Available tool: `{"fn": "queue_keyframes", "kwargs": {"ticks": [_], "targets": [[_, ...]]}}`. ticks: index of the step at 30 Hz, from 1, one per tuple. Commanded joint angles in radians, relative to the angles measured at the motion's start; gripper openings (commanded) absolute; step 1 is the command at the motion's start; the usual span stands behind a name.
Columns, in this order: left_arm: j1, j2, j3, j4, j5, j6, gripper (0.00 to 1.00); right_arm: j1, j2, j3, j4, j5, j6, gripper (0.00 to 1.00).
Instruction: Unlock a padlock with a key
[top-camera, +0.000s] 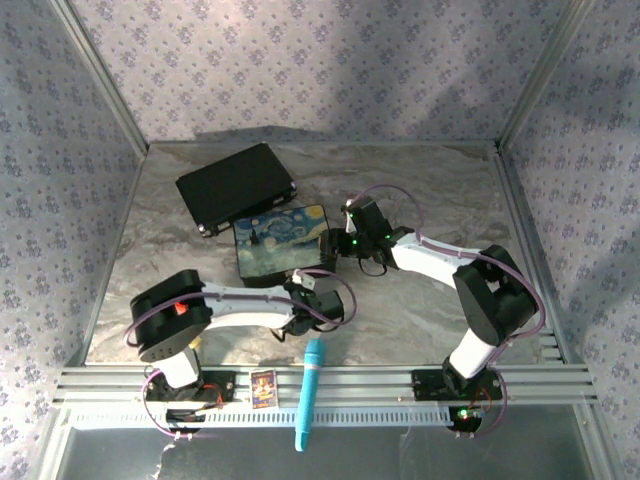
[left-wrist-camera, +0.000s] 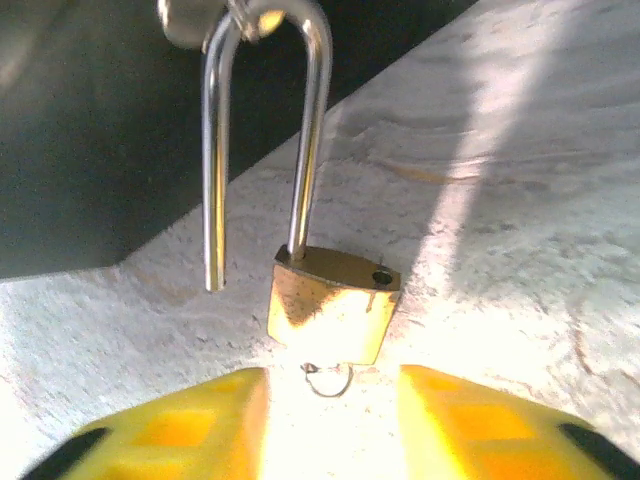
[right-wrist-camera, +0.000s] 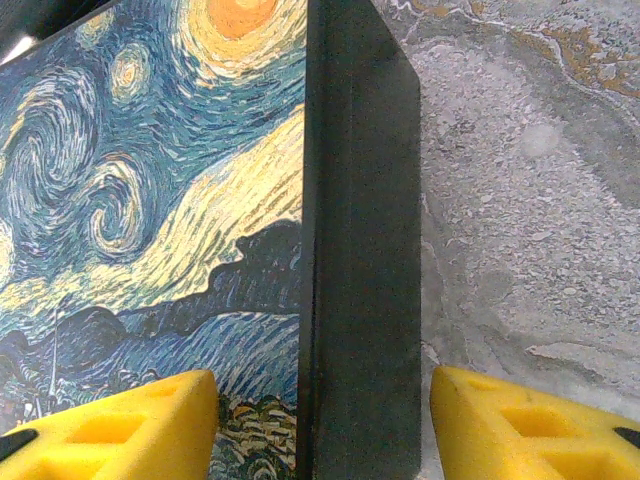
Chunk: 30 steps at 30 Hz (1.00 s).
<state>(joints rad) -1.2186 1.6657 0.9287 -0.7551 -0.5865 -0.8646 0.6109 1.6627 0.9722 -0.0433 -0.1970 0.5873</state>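
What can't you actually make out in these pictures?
- Key: left wrist view, just a small loop under the padlock; glare hides the rest.
- What the shackle hooks through: cut off by that view's top edge.
- Right gripper: the right wrist view gives no depth, so whether its fingers touch the painted box is unclear.

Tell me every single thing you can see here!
padlock: 1, brass, unlocked, on the table by the box
key: 1, silvery, at the padlock's bottom (likely the key)
box: 1, blue swirly painting, middle of table
case: 1, black, behind the box
stick: 1, light blue, front rail
card: 1, dark and orange, front rail
table: 1, grey marbled
left pincer: 1, yellow, open, at the key
right pincer: 1, yellow, open, astride the box's edge
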Motion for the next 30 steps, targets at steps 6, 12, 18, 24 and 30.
{"fn": "queue_keyframes", "kwargs": {"ticks": [6, 12, 18, 24, 30], "targets": [[0.087, -0.309, -0.091, 0.128, 0.111, 0.039, 0.78, -0.035, 0.002, 0.027, -0.233, 0.057, -0.070, 0.64], [0.228, -0.557, -0.234, 0.311, 0.291, 0.014, 1.00, -0.046, -0.127, 0.027, -0.199, 0.053, -0.120, 0.99], [0.372, -0.730, -0.358, 0.451, 0.498, -0.027, 0.99, -0.038, -0.293, -0.038, -0.167, 0.024, -0.139, 0.99], [0.492, -0.759, -0.390, 0.483, 0.603, -0.038, 0.94, 0.107, -0.318, -0.115, -0.106, 0.010, -0.083, 0.91], [0.523, -0.823, -0.373, 0.402, 0.510, -0.081, 0.94, 0.302, -0.205, -0.136, -0.018, 0.104, -0.013, 0.86]]}}
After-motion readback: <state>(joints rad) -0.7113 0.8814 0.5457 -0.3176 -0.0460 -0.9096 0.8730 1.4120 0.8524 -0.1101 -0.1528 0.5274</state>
